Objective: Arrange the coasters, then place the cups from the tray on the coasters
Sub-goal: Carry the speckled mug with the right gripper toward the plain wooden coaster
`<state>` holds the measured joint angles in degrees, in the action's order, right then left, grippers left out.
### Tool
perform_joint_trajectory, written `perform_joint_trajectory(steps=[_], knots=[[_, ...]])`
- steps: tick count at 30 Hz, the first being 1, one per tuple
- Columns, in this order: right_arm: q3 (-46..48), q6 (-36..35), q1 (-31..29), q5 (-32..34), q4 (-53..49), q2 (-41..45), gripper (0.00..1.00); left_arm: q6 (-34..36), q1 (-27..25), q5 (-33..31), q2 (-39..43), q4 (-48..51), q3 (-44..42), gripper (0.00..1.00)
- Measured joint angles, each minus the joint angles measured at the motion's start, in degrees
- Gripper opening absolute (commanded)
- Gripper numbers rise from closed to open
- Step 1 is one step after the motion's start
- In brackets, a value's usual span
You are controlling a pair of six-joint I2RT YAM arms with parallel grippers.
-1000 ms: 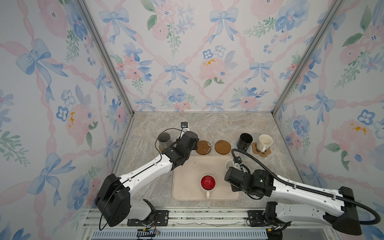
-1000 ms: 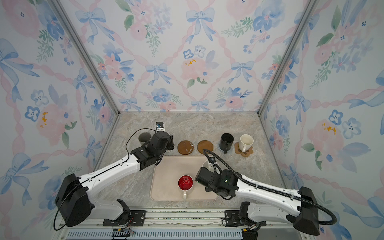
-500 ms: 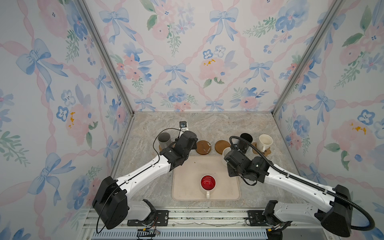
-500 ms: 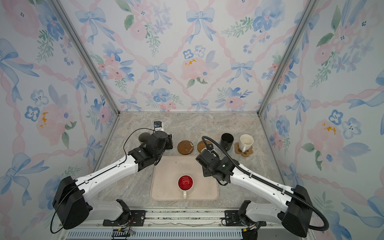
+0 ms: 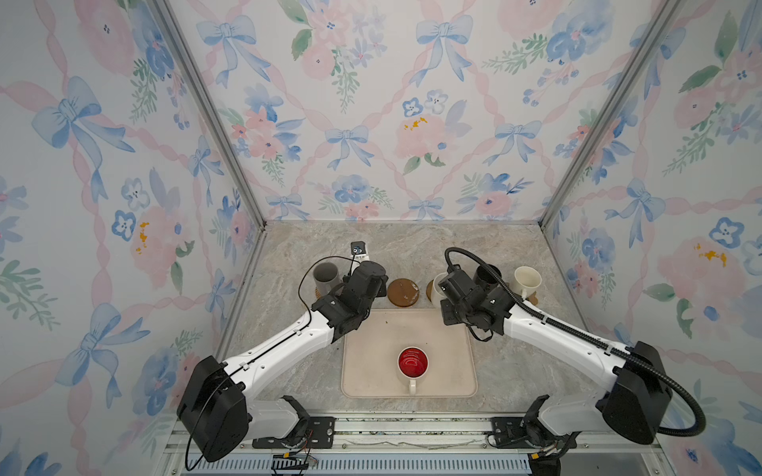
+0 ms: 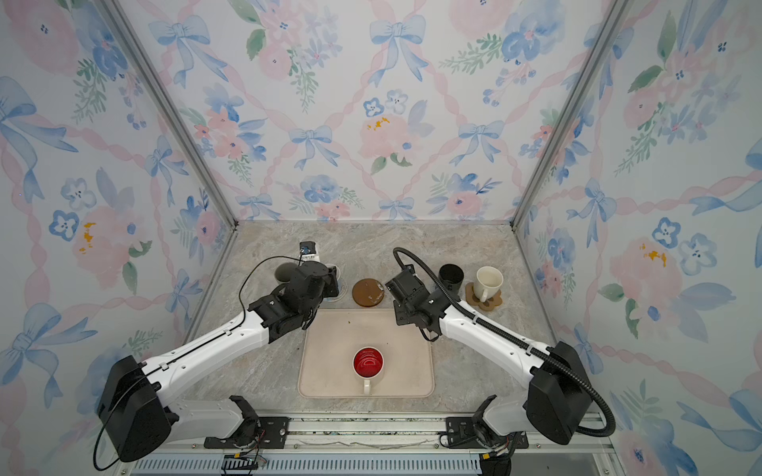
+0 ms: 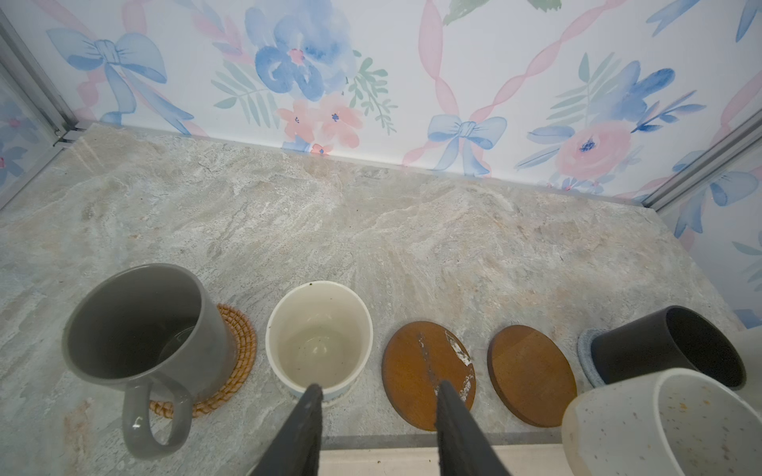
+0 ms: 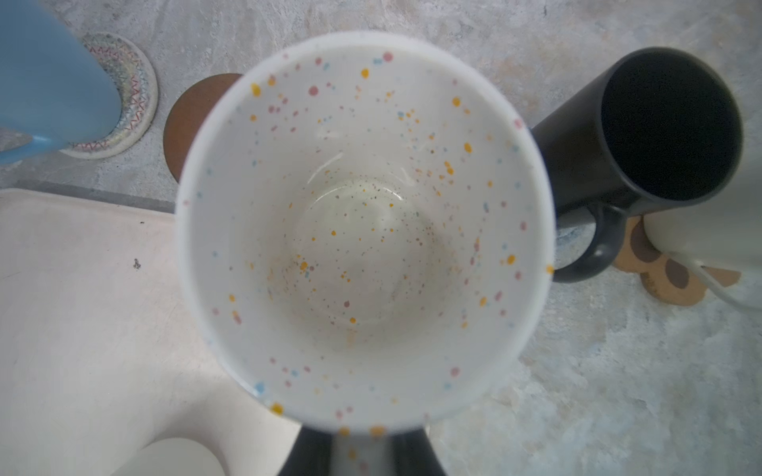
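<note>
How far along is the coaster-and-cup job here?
Done: grey mug on tan rattan coaster, light blue mug on pale woven coaster, black mug on blue-grey coaster, cream mug on brown paw-shaped coaster. In hand: right gripper holds off-white speckled mug near a dark brown round coaster. Left: red-lined white mug on beige tray.

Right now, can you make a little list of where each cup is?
on tray: red-inside mug
right gripper: shut on speckled mug
left gripper: open, empty, by light blue mug
on coasters: grey mug, light blue mug, black mug, cream mug
bare coasters: scratched brown coaster, plain brown coaster
</note>
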<state>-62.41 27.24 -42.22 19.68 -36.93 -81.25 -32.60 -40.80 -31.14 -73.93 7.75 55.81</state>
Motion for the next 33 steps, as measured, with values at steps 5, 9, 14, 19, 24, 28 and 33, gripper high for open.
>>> perform_joint_trajectory(steps=[5, 9, 14, 19, 24, 28, 33], knots=[[-1.8, -1.9, 2.8, 0.0, 1.0, -3.6, 0.0, 0.0, 0.3, 0.0, 0.2, 0.0, -0.2, 0.42], [-2.9, -2.9, 4.2, -0.3, 2.4, -5.8, 0.0, 0.0, 0.4, 0.0, 0.2, 0.0, -0.2, 0.42], [-4.3, -3.7, 5.4, -1.4, 3.7, -8.5, 0.0, 0.0, 0.5, 0.0, 0.2, 0.0, -0.2, 0.42], [-5.1, -3.8, 6.4, -2.2, 4.7, -11.0, 0.0, 0.0, 0.7, 0.0, 0.2, 0.0, -0.2, 0.42], [-5.3, -3.8, 6.9, -3.0, 5.5, -12.5, 0.0, 0.0, 0.8, 0.0, 0.2, 0.0, -0.3, 0.42], [-5.3, -3.7, 7.5, -3.5, 6.2, -13.3, 0.0, 0.0, 0.9, 0.0, 0.2, 0.0, -0.5, 0.42], [-5.3, -3.8, 8.1, -3.7, 6.4, -13.5, 0.0, 0.0, 0.9, 0.0, 0.2, 0.0, -0.5, 0.42]])
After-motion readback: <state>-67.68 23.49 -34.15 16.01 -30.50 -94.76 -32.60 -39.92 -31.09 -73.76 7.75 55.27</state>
